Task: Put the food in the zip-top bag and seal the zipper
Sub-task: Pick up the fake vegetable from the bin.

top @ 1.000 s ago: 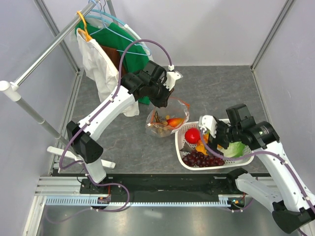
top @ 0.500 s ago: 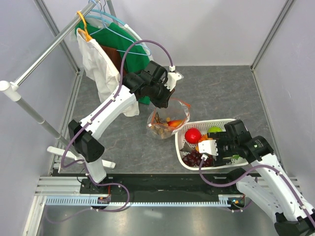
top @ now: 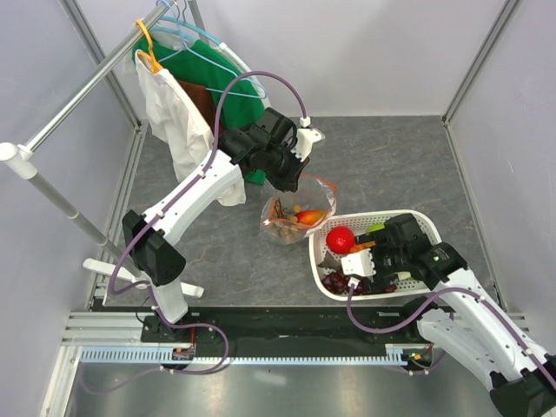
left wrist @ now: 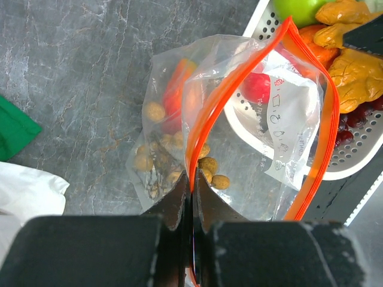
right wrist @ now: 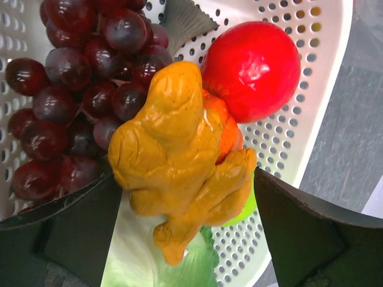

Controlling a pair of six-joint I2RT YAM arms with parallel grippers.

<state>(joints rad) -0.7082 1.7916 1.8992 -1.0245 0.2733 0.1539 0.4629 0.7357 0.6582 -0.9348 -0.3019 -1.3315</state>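
Left gripper (left wrist: 191, 182) clamped on orange-red zipper strip (left wrist: 328, 128) of clear plastic bag (left wrist: 281, 137), right gripper (right wrist: 185, 227) open astride knobbly yellow-brown food piece (right wrist: 173, 155) in white perforated basket (right wrist: 302, 140).

left claw (left wrist: 191, 188) pinched tight, angled forward and down; right claw (right wrist: 187, 209) spread wide, angled down.

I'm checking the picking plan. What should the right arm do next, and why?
Probably lower the right gripper and close on the yellow-orange lumpy piece in the basket: its jaws stand open either side of it, and the left gripper holds the zip-top bag open by the zipper.
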